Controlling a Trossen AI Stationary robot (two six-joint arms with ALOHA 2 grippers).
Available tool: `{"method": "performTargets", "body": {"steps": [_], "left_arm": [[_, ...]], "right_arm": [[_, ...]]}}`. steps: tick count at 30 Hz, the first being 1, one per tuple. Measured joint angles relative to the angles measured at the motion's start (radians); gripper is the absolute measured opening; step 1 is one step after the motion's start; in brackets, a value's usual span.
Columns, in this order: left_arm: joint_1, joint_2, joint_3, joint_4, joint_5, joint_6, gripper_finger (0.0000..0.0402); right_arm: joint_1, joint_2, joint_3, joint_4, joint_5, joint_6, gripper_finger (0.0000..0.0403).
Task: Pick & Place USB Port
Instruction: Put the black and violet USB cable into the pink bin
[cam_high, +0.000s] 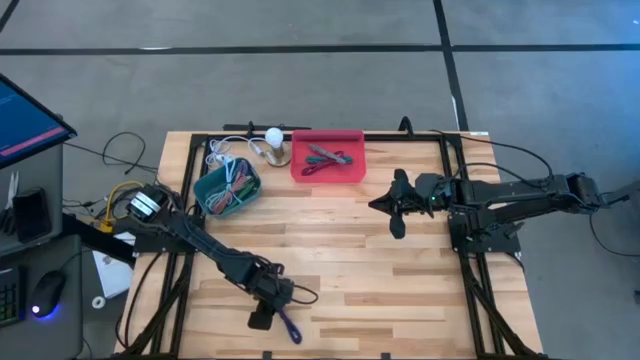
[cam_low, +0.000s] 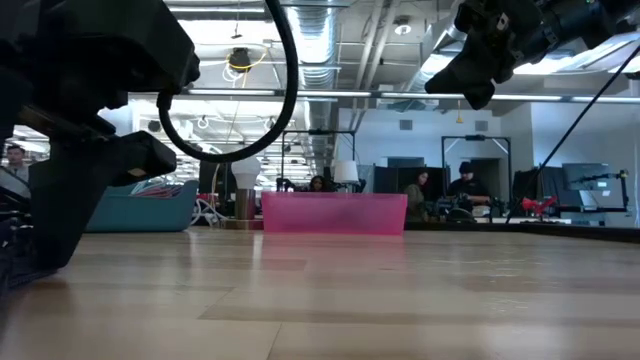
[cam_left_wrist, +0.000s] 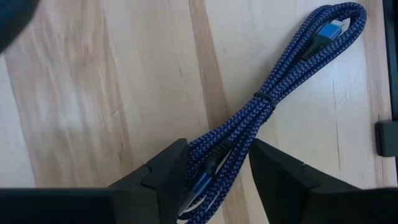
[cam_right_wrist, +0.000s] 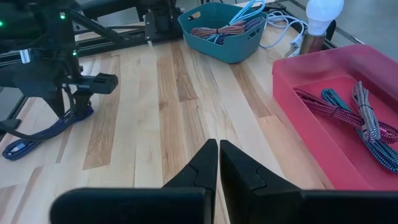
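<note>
Blue braided USB cable lies coiled flat on the wooden tabletop, at the near-left part close to the front edge. Left end effector is down over 1 end of that cable; in the left wrist view its 2 fingers straddle the bundle, 1 on each side, gap narrow, pads close against the braid but not clearly squeezing it. Rest of the cable runs out beyond the fingers, with a tie around the middle and a plug with a blue insert at the far end. High view shows the free end poking out just to the right of the left end effector, flat on the wood.

Right end effector hangs above the tabletop at the right-centre, well apart from the cable, fingers pressed together with nothing between them.

Pink tray sits at the back centre of the tabletop, holding several bundled cables. Teal basket is to its left, also with cables inside. White bulb on a brass base stands between basket and tray, near the back edge. People sit in the room behind in the low view.
</note>
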Motion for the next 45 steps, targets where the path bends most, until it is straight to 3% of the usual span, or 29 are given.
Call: {"method": "performTargets", "body": {"steps": [6,14,22,32,37,41,45], "left_arm": [[0.000,0.003,-0.002,0.003,-0.007,-0.021,0.0144],[0.000,0.006,-0.003,0.009,-0.004,-0.027,0.0037],[-0.001,-0.022,-0.005,0.009,-0.036,-0.072,0.0032],[0.034,-0.338,-0.011,-0.166,-0.366,-0.065,0.0032],[0.096,-0.514,-0.008,-0.168,-0.534,0.038,0.0032],[0.179,-0.632,-0.008,-0.168,-0.623,0.153,0.0032],[0.301,-0.707,-0.008,-0.170,-0.632,0.276,0.0032]], "right_arm": [[0.000,0.000,0.000,0.000,0.000,0.000,0.0011],[0.000,0.000,0.000,0.000,0.000,0.000,0.0011],[0.000,0.000,0.000,-0.033,0.000,0.000,0.0011],[0.000,0.000,0.000,-0.115,0.000,0.053,0.0011],[0.000,0.000,0.000,-0.111,0.000,0.052,0.0011],[0.000,0.000,0.000,-0.111,0.000,0.052,0.0011],[0.000,0.000,0.000,-0.111,0.000,0.046,0.0011]]}}
